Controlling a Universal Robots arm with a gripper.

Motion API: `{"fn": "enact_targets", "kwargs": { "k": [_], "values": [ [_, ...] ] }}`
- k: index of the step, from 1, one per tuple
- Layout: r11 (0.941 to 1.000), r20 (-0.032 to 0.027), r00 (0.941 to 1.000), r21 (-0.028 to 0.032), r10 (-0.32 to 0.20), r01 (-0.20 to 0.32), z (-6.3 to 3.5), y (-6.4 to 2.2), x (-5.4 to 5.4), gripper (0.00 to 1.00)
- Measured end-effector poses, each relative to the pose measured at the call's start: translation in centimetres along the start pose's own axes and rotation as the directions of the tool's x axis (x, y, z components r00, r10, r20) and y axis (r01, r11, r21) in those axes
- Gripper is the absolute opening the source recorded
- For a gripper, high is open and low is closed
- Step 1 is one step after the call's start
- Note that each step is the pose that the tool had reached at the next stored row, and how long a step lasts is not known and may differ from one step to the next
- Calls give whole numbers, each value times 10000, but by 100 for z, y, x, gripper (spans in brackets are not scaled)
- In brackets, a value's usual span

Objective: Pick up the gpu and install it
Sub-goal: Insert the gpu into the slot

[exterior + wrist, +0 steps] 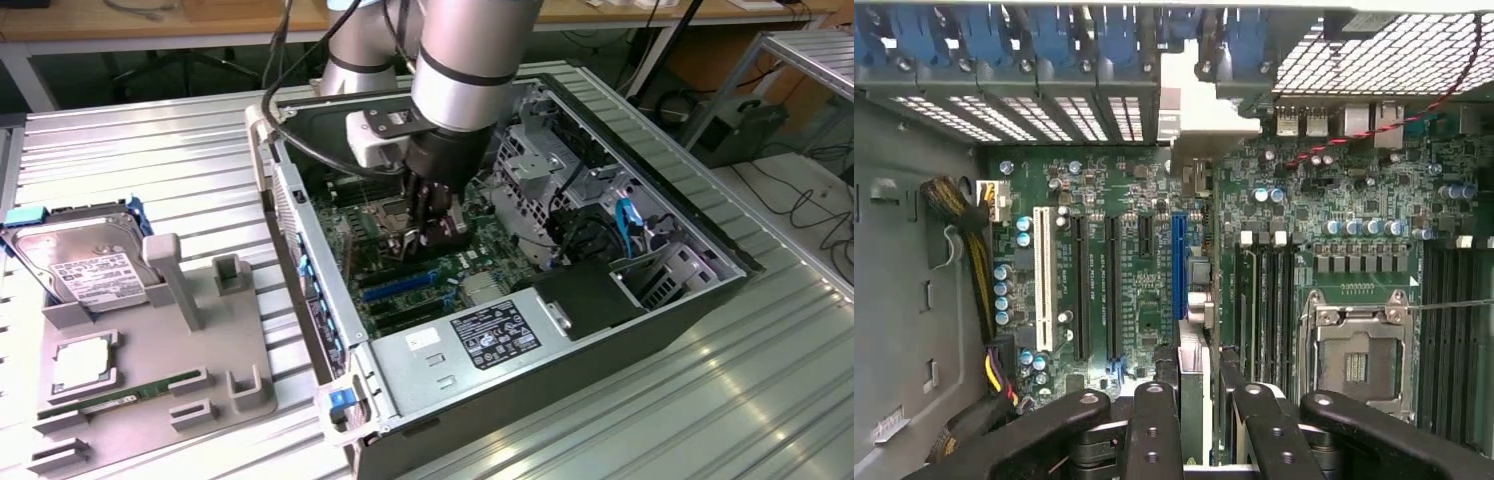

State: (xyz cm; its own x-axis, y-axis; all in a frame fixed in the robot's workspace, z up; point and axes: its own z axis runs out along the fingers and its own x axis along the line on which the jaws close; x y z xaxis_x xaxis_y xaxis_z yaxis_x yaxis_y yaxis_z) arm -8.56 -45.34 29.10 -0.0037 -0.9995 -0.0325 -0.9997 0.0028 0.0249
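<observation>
My gripper [434, 228] is lowered inside the open PC case [667, 150], just above the motherboard [461, 265]. It is shut on the gpu [1195, 340], which I see edge-on between the black fingers [1154, 430]. The card stands on its edge right beside the long blue slot [1177, 260]. Its silver bracket [1179, 95] sits at the rear slot openings of the case. Whether the card's edge is down in a slot I cannot tell. In the exterior view the gpu [449, 215] is a dark slab between the fingers.
The empty CPU socket [1354, 350] and the RAM slots lie beside the card. The power supply [487, 335] fills the near end of the case. On the exterior view's left, a grey fixture [147, 370] holds a hard drive [80, 265] in a blue frame, a CPU and a green RAM stick [120, 395].
</observation>
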Motion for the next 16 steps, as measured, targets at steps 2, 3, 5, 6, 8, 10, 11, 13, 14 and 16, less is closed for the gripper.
{"fn": "enact_targets", "kwargs": {
  "k": [2, 3, 5, 6, 8, 10, 11, 13, 14, 16],
  "values": [
    [10000, -239, 9997, 0, 6, -6, 88, 140, 3, 26],
    [10000, -286, 9996, 1, 7, -7, 148, 187, 5, 26],
    [10000, -286, 9996, 1, 7, -7, 187, 195, 6, 26],
    [10000, -286, 9996, 1, 7, -7, 224, 216, 8, 26],
    [10000, -286, 9996, 0, 7, -7, 258, 219, 9, 26],
    [10000, -286, 9996, 1, 7, -7, 271, 219, 9, 26],
    [10000, -286, 9996, 0, 7, -7, 286, 218, 10, 26],
    [10000, -286, 9996, 1, 7, -7, 299, 218, 10, 26],
    [10000, -285, 9996, 1, 7, -7, 306, 218, 10, 26],
    [10000, -288, 9996, -1, 7, -7, 314, 218, 11, 26]
  ]
}}
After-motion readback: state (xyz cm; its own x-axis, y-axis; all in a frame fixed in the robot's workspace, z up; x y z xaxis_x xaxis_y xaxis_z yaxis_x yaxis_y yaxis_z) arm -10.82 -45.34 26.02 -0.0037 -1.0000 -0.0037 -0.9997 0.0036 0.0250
